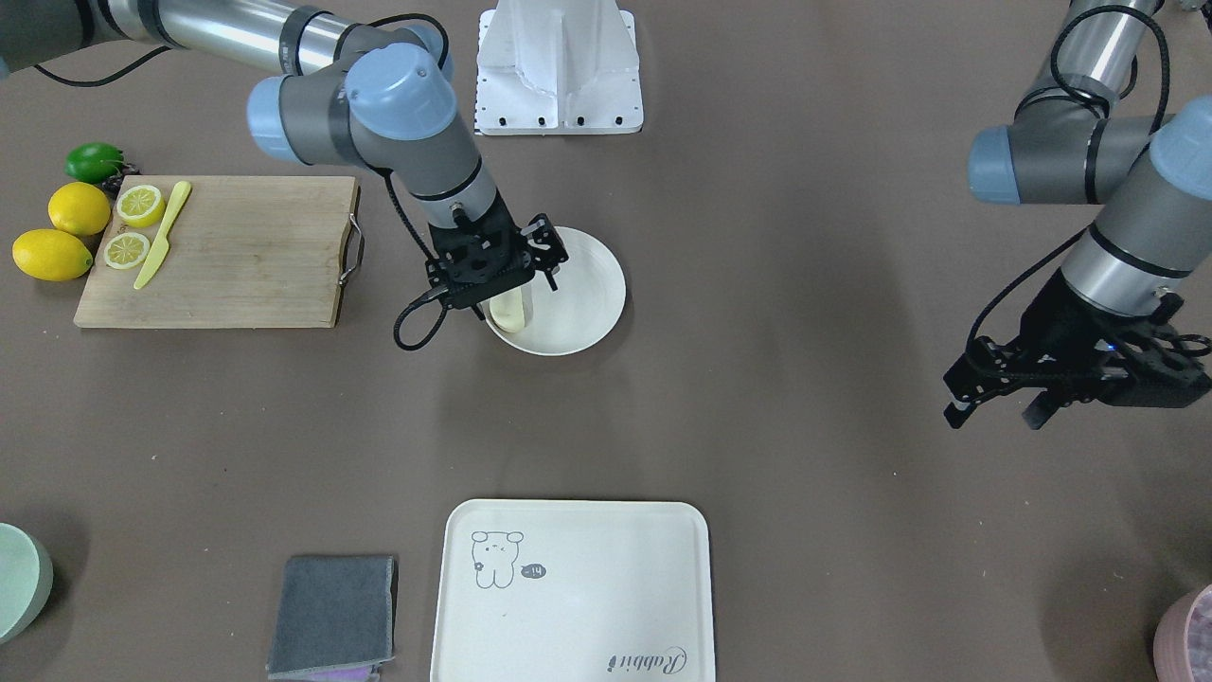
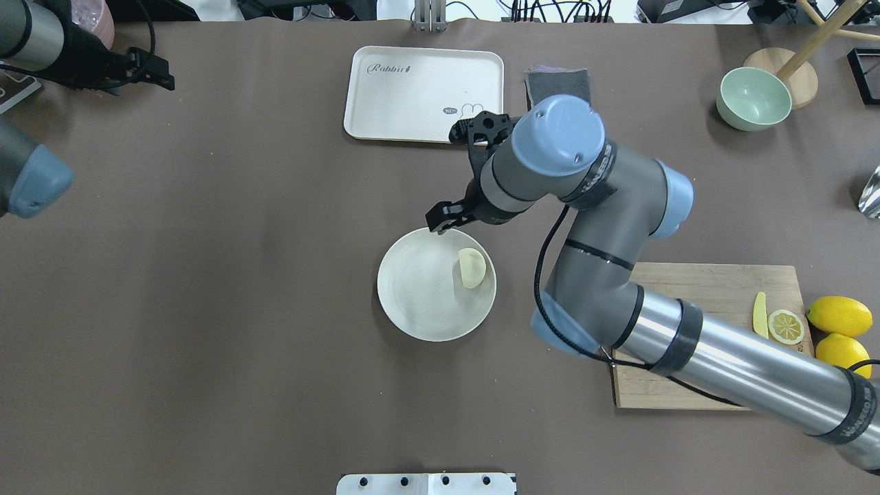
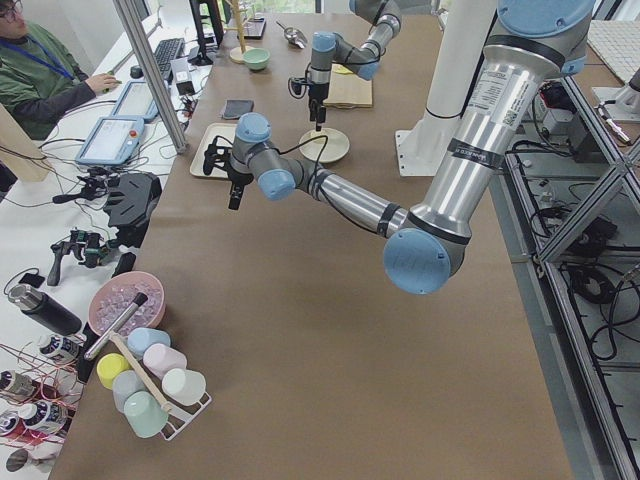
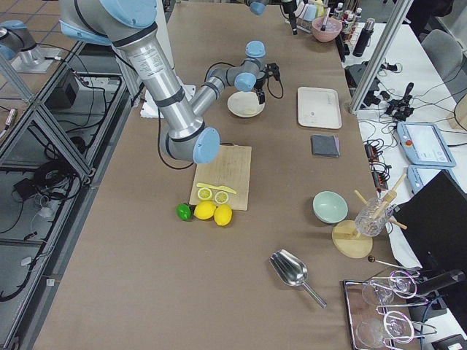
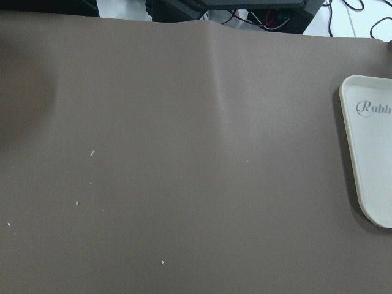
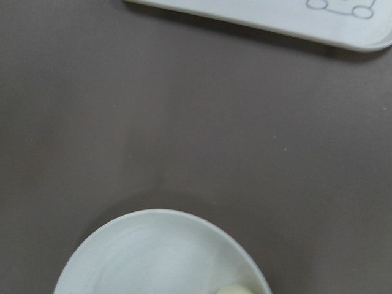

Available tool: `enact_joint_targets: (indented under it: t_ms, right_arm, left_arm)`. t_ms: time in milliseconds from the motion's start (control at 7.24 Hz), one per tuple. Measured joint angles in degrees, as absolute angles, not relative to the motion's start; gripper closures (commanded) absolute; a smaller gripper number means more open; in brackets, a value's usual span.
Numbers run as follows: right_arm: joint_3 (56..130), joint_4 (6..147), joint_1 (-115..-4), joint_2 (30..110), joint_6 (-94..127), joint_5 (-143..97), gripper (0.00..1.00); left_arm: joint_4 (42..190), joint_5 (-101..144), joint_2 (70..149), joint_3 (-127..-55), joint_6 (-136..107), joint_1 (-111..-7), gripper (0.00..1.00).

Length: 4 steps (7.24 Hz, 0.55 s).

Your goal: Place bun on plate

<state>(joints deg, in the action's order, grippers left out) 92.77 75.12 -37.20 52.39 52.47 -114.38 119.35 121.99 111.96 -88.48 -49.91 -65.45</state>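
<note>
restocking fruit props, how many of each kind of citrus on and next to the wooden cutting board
whole yellow lemons: 2
cut yellow lemon halves: 2
whole green lime: 1
total: 5

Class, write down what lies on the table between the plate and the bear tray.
Nothing; the table between plate and tray is bare, as the right wrist view shows.

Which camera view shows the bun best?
Overhead exterior: the bun lies unobstructed on the plate, near its rim. The front-facing view shows it partly hidden by the right gripper. The right wrist view catches only a sliver, the side views are too distant, and the left wrist view misses it.
</note>
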Motion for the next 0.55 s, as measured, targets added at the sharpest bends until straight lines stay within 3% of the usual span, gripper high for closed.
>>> enact_joint_targets:
  t_ms: [553]
  right_arm:
    - [92.4,82.2,-54.5,56.6,34.4,-124.1,0.00]
  left_arm:
    - [110.4,133.3,112.4,-82.5,-33.2,-81.0,0.02]
